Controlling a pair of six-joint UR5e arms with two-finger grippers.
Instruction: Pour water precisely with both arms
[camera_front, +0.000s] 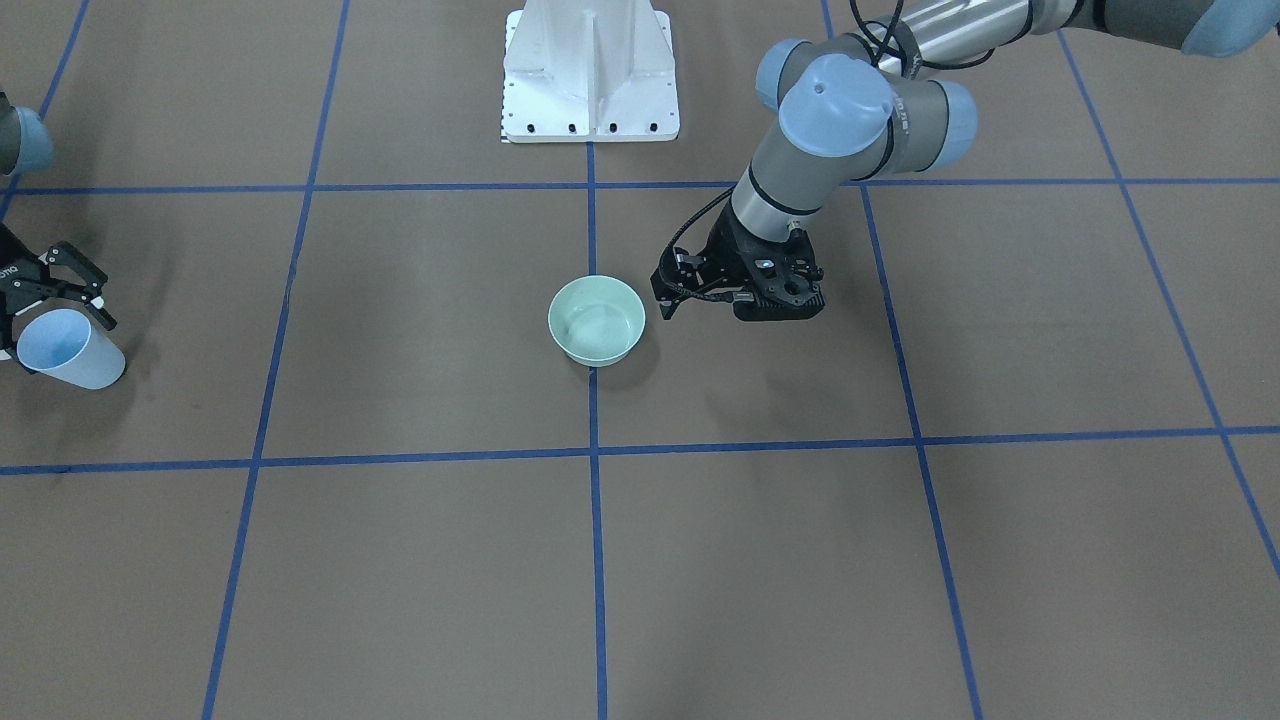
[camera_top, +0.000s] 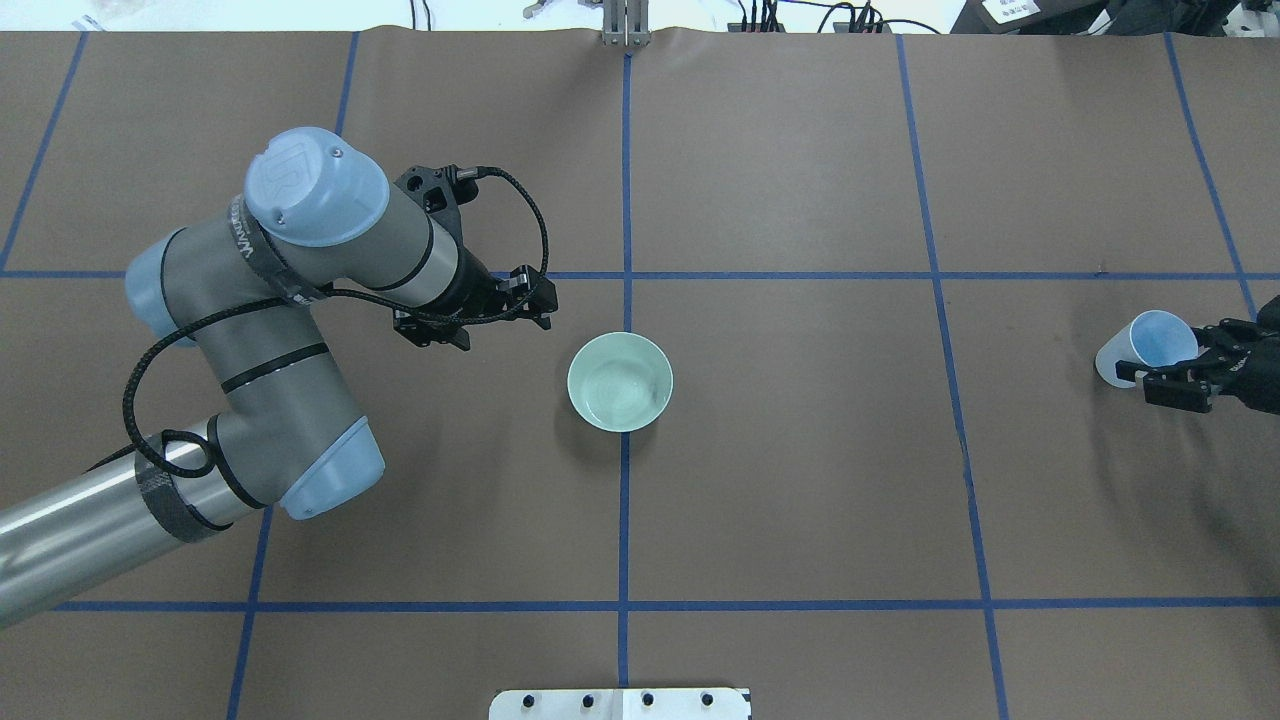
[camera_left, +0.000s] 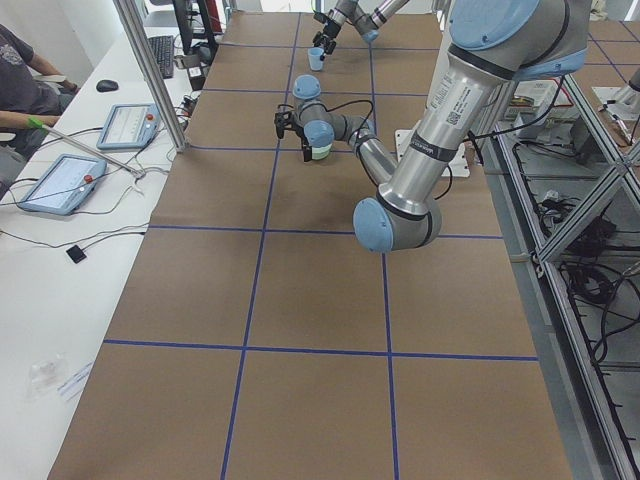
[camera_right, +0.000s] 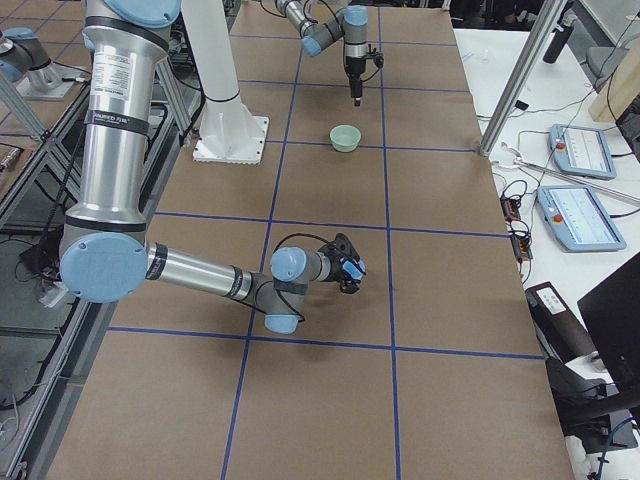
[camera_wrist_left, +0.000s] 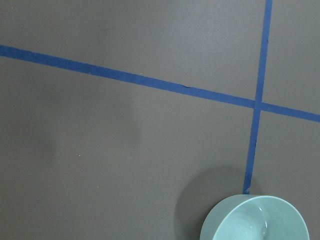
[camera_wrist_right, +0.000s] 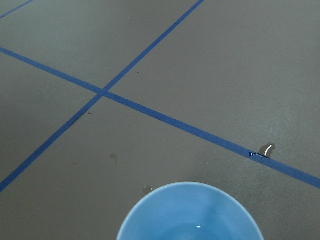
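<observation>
The surface (camera_top: 800, 450) is brown with a grid of blue lines (camera_top: 800, 275). The bowl (camera_front: 590, 355) is pale green, the cup (camera_front: 95, 368) light blue. The arms (camera_top: 270, 400) are grey and silver with light blue caps (camera_top: 315, 185).

The brown counter (camera_top: 800, 480), gridded with blue tape lines (camera_top: 800, 605), carries a pale green bowl (camera_top: 620, 382) at its middle, on a tape line. A white bolted pedestal (camera_front: 590, 80) stands at the robot's edge. A small glinting drop of water (camera_wrist_right: 267, 149) lies on the tape.
</observation>
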